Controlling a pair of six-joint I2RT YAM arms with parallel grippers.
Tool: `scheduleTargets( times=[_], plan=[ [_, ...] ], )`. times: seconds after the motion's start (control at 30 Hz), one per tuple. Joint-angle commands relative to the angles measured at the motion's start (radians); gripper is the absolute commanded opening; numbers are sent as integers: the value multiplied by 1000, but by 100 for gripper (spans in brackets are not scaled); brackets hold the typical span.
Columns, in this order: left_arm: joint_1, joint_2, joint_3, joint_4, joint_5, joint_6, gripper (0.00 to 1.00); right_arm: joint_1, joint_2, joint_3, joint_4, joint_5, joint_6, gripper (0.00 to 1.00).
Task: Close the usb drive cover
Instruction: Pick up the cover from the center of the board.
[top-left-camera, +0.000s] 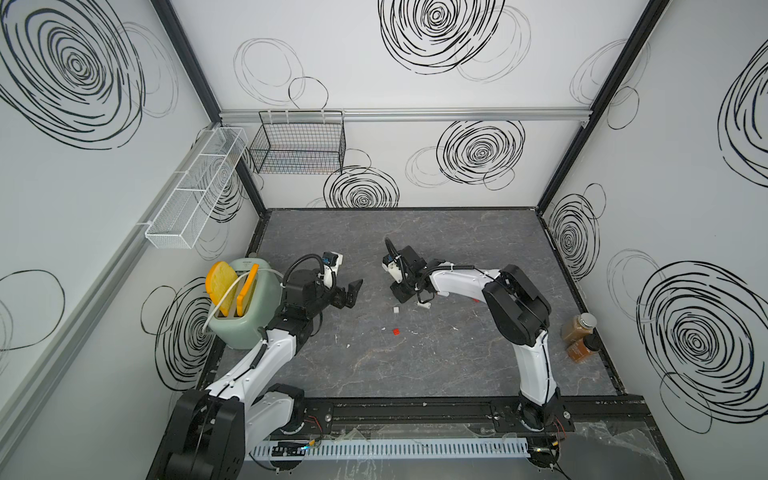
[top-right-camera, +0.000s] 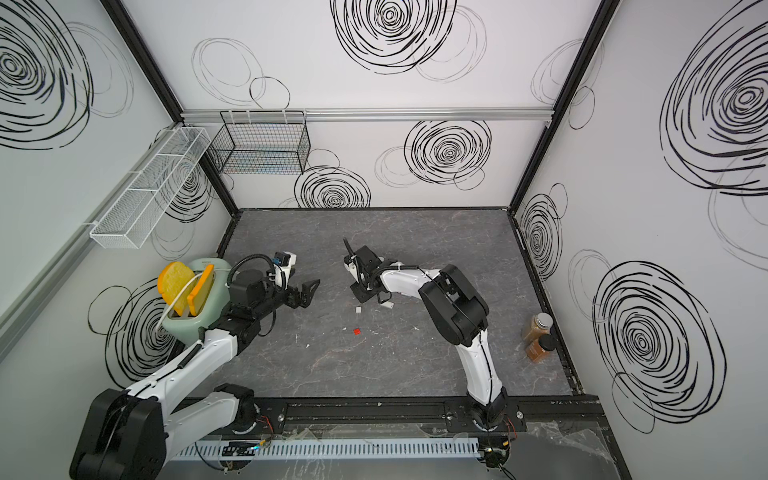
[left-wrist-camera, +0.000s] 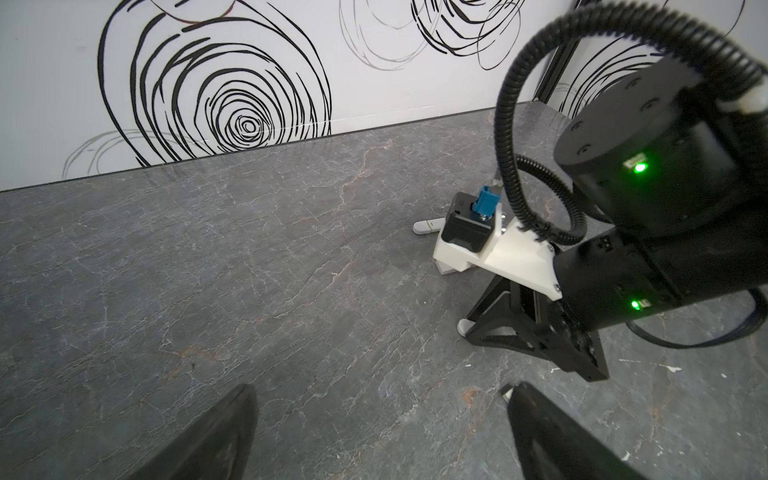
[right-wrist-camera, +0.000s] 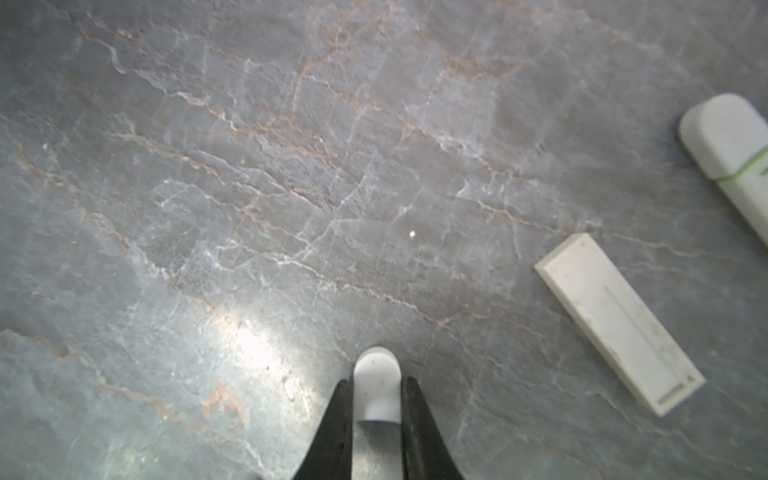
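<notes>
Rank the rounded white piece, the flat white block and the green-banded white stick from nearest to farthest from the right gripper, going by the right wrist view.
1. rounded white piece: clamped in the shut right gripper.
2. flat white block: lying off to the side, clear of the gripper.
3. green-banded white stick: beyond the block, partly cut off by the frame edge.
</notes>
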Motion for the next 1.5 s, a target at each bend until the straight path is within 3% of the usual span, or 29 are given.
scheduleTargets(
  times=[0.0, 0.17, 0.43, 0.7, 0.9, 1.17, 1.47],
  plan=[
    [-16, 4, 17, 28, 7, 24, 98, -3, -67, -24, -62, -1, -17, 17],
    [-39, 27, 44, 1, 16, 9, 98, -14, -143, -55, -37, -15, -31, 16],
    [-70, 107, 130, -57, 92, -39, 99, -24, -332, -244, 129, -43, -92, 11],
    [-89, 157, 157, -17, 291, -184, 96, -26, -556, -559, 474, -116, -170, 6],
    [-113, 195, 169, 4, 414, -261, 89, -26, -669, -749, 718, -172, -248, 5],
    [-174, 224, 161, 65, 432, -319, 80, -12, -719, -884, 960, -203, -322, 4],
    [-235, 251, 171, 97, 431, -362, 72, 27, -653, -860, 1030, -183, -381, 5]
  ],
)
